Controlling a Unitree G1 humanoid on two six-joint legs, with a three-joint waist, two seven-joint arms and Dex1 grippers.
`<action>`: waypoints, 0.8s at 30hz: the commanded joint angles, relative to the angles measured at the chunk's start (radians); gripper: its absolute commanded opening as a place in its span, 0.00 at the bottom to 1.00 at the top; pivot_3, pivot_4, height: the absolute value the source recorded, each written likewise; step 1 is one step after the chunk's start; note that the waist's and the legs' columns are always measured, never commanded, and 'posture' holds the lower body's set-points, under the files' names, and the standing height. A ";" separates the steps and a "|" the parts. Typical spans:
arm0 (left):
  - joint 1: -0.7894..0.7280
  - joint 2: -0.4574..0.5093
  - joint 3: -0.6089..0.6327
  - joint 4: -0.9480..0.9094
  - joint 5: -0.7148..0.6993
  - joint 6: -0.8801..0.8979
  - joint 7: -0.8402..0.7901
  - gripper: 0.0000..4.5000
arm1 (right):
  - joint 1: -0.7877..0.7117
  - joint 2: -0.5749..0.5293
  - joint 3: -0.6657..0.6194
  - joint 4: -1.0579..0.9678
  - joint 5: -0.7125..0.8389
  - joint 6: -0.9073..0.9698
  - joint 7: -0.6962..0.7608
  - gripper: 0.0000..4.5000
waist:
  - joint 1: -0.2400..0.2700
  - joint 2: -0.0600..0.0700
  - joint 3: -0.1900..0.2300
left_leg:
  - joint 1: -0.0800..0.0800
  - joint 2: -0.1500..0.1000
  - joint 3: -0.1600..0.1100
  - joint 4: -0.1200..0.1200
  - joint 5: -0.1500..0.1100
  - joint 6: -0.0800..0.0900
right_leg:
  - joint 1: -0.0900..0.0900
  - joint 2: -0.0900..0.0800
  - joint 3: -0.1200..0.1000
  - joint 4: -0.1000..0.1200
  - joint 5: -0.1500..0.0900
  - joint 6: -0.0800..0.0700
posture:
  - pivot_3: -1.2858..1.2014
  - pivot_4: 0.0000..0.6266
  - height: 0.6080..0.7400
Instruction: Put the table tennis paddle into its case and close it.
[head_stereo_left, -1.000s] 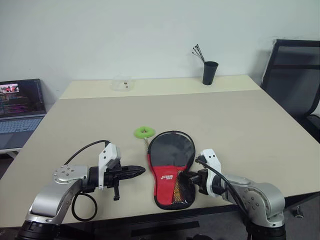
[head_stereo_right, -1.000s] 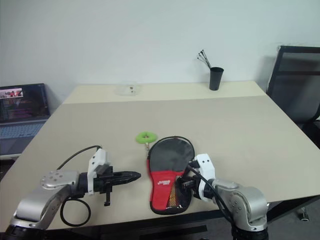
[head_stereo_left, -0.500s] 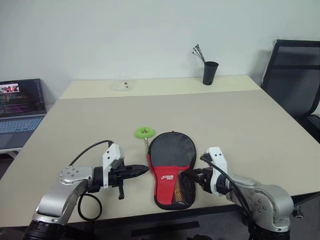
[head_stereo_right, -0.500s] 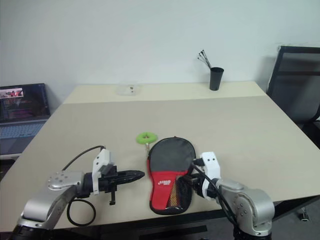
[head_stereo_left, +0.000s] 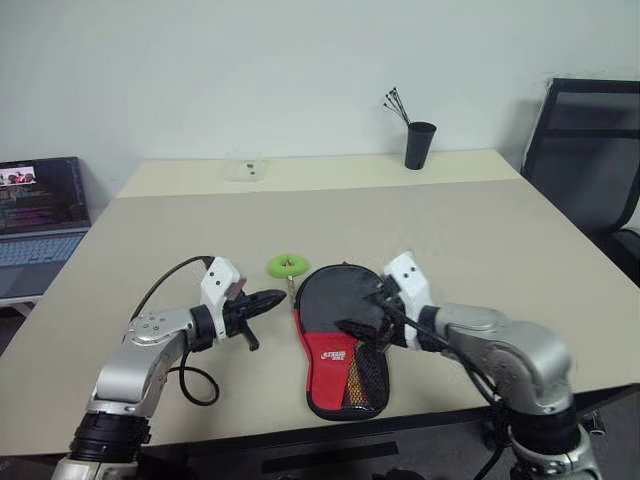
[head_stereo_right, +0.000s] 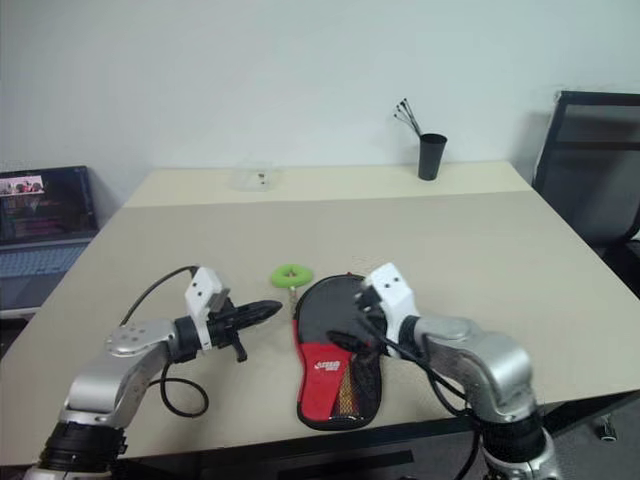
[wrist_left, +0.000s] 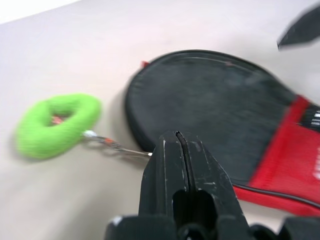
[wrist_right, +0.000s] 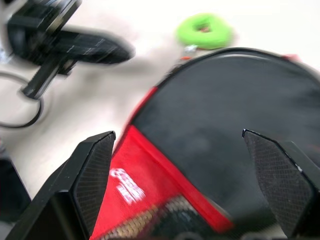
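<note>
The case (head_stereo_left: 345, 335) lies flat near the table's front edge, its round black part away from me and its red, logo-and-mesh end toward me. A yellow and red striped bit (head_stereo_left: 355, 380) shows through the mesh and looks like the paddle's handle; the rest of the paddle is hidden. A green ring (head_stereo_left: 288, 265) hangs on a short chain from the case's rim. My left gripper (head_stereo_left: 275, 298) is shut and empty, its tip just left of the rim by the chain (wrist_left: 117, 146). My right gripper (wrist_right: 180, 140) hovers open above the case's round part, its fingers (wrist_right: 92, 175) spread wide.
A black cup with thin sticks (head_stereo_left: 420, 145) and a small clear box (head_stereo_left: 245, 168) stand at the table's far edge. A laptop (head_stereo_left: 40, 210) sits off to the left. A black chair (head_stereo_left: 590, 160) stands at the right.
My right gripper opened, rose and moved from the case's mesh end to over its round part. My left gripper, still shut, slid forward toward the rim and ring.
</note>
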 joint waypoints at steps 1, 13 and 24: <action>-0.046 -0.003 0.019 0.026 0.028 -0.012 0.039 0.20 | -0.022 -0.005 0.085 0.071 -0.079 -0.144 -0.015 1.00 | 0.000 0.000 0.000 | 0.000 0.000 0.000 0.000 0.000 0.000 | 0.000 0.000 0.000 0.000 0.000 0.000 | 0.52 0.24 1.00; -0.387 -0.141 -0.042 0.473 0.205 -0.105 0.208 0.98 | -0.027 0.036 0.119 0.150 -0.118 -0.225 -0.012 1.00 | 0.006 -0.003 -0.001 | 0.000 -0.001 0.000 0.001 0.000 0.000 | 0.000 0.000 0.000 0.001 0.000 0.001 | 0.52 0.24 1.00; -0.634 -0.201 -0.072 0.971 0.311 -0.205 0.216 0.98 | -0.018 0.057 0.119 0.153 -0.138 -0.234 -0.024 1.00 | 0.002 -0.003 -0.001 | 0.000 0.000 0.000 0.001 0.000 0.000 | 0.000 0.000 -0.001 0.001 0.000 0.001 | 0.52 0.24 1.00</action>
